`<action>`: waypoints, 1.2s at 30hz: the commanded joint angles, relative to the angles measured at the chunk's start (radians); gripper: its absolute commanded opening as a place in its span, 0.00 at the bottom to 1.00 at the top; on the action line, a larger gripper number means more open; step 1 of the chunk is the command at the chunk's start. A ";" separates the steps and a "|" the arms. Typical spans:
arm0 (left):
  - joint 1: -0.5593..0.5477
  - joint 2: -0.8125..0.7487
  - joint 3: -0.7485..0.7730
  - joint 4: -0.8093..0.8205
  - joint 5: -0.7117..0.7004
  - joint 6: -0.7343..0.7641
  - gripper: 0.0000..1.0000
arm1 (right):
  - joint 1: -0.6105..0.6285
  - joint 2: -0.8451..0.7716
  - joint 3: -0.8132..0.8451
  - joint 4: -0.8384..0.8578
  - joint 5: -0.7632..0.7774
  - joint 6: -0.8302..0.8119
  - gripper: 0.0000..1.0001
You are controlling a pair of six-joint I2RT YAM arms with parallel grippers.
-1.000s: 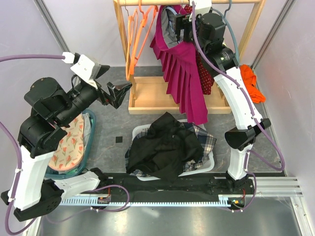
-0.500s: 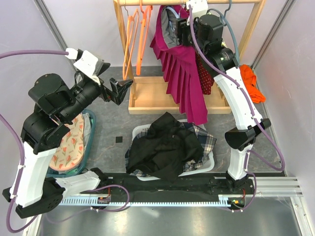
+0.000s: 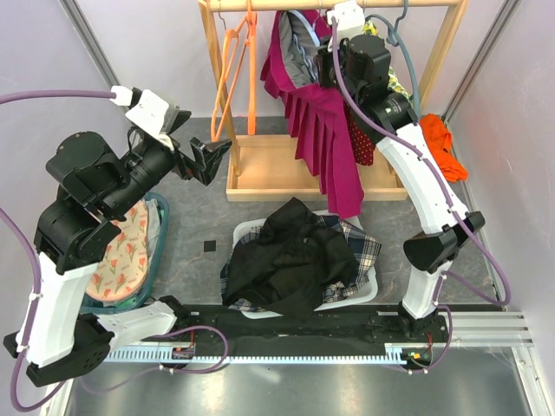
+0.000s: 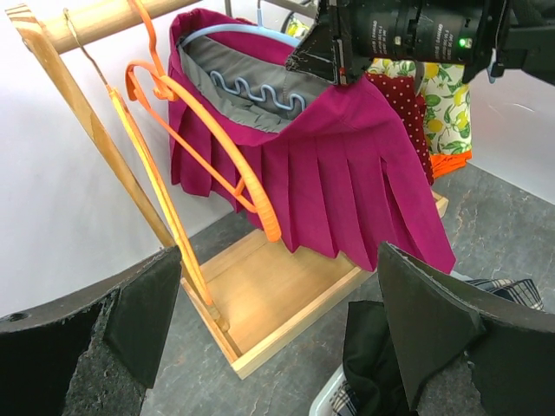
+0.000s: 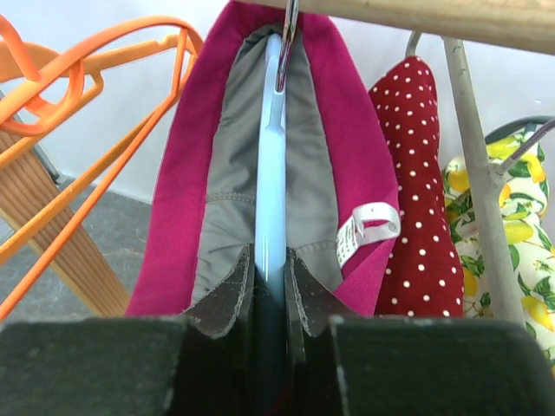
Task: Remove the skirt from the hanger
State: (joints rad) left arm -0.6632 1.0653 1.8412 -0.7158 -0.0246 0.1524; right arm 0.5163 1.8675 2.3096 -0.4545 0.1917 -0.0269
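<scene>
step: securing hanger | right gripper (image 5: pixel 269 299) clenched on hanger (image 5: pixel 270 130) inside skirt (image 5: pixel 184 204) | left gripper (image 4: pixel 282 308) released, well apart | next: left grasps waistband, slides skirt off

Left hand (image 3: pixel 206 134) agape, right hand (image 5: pixel 269 282) tight.

I saw orange hangers (image 3: pixel 234 74) on the wooden rack (image 3: pixel 269 169), dark clothes (image 3: pixel 295 256) heaped in a white basket (image 3: pixel 364 296), and floral fabric (image 3: pixel 121 251) in a teal bin (image 3: pixel 162 227).
</scene>
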 commanded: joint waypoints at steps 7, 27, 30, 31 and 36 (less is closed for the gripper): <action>-0.001 -0.034 -0.014 0.022 -0.024 0.042 1.00 | 0.030 -0.142 0.002 0.313 -0.038 -0.031 0.00; -0.001 -0.024 0.058 0.013 0.084 -0.016 1.00 | 0.042 -0.704 -0.301 -0.190 -0.359 0.120 0.00; -0.001 -0.001 0.087 0.013 0.172 -0.057 0.99 | 0.044 -0.828 -0.395 -0.236 -0.521 0.152 0.00; -0.001 0.010 0.095 0.013 0.202 -0.085 1.00 | 0.041 -0.849 -0.409 -0.257 -0.535 0.157 0.00; -0.001 0.068 0.110 0.044 0.245 -0.135 0.99 | 0.042 -0.933 -0.423 -0.360 -0.558 0.173 0.00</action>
State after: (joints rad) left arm -0.6632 1.0927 1.9316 -0.7074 0.1387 0.0937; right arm 0.5549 0.9657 1.8908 -0.8917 -0.2684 0.1062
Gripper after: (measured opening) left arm 0.993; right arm 0.184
